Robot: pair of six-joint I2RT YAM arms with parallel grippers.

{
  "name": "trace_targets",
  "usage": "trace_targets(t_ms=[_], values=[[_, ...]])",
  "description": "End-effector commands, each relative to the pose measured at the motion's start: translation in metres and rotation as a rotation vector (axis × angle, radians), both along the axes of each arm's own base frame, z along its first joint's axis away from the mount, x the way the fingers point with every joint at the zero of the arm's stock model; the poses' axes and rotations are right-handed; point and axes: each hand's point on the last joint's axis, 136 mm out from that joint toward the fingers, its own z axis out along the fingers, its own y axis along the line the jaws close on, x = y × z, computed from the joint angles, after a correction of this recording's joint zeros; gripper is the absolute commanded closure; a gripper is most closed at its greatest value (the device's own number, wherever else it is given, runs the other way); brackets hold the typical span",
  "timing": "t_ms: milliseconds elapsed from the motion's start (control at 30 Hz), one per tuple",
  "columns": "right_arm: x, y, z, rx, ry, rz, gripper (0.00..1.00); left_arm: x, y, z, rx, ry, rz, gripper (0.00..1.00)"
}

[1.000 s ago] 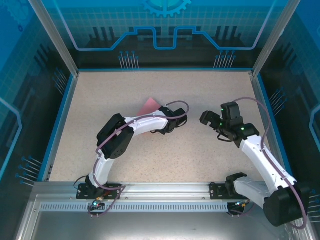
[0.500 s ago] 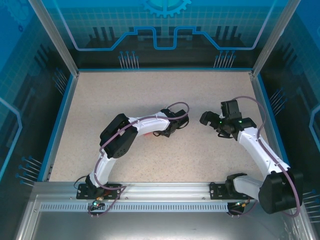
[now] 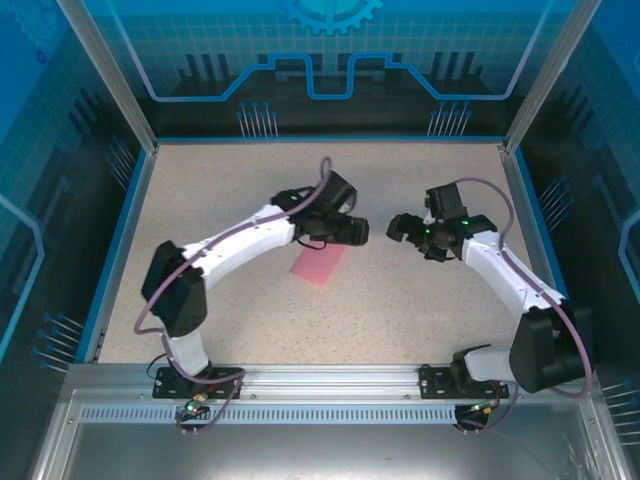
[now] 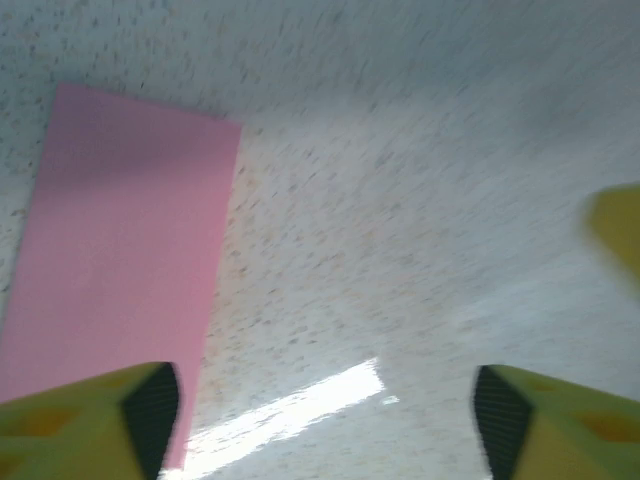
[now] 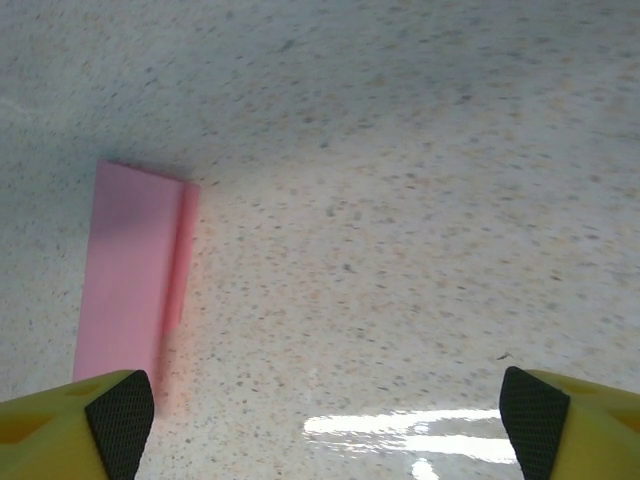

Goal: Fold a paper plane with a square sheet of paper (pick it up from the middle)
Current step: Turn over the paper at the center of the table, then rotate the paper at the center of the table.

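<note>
Over the speckled table (image 3: 200, 180), my left arm (image 3: 240, 238) had swung off the paper and reached toward the middle of the top view. The left gripper (image 3: 357, 232) was spread wide, holding nothing. The right gripper (image 3: 399, 228) was spread wide too. The pink sheet of paper (image 3: 320, 264) lay flat, folded, just below the left gripper.

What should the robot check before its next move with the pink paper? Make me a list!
1. Left gripper open with nothing in it: ok.
2. Right gripper open with nothing in it: ok.
3. Pink paper lying flat on the table: ok.
4. Nothing resting on the paper: ok.
5. A gripper lined up over the paper's middle: not ok; it lies off to the side in both wrist views.
6. Folded edges matching neatly: cannot tell, too blurry.
</note>
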Motion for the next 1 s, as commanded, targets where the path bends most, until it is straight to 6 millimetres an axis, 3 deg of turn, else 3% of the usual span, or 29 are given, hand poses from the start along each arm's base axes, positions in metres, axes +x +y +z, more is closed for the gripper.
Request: trace_targets(t_ms=[0,133,300,400,500,667,800,967], values=[[0.011,0.031,0.013,0.005,-0.031,0.084,0.1,-0.002,0.015,0.005,-0.171,0.088,0.041,0.1],[0.02,0.081,0.013,0.025,-0.043,0.173,0.15,0.009,0.073,-0.007,-0.167,0.105,0.207,0.03],[0.022,0.175,-0.009,0.032,0.004,0.344,0.27,0.005,0.145,-0.038,-0.185,0.182,0.42,0.02],[0.023,0.224,-0.027,0.056,0.034,0.411,0.31,-0.003,0.177,-0.05,-0.194,0.203,0.518,0.02],[0.02,0.261,-0.043,0.077,0.06,0.461,0.34,-0.012,0.199,-0.058,-0.187,0.212,0.582,0.02],[0.018,0.287,-0.068,0.072,0.101,0.497,0.34,-0.022,0.218,-0.065,-0.19,0.224,0.646,0.01],[0.01,0.287,-0.088,0.036,0.146,0.521,0.34,-0.022,0.22,-0.066,-0.189,0.229,0.644,0.01],[-0.016,0.281,-0.106,-0.009,0.197,0.623,0.34,-0.02,0.217,-0.064,-0.196,0.227,0.629,0.01]])
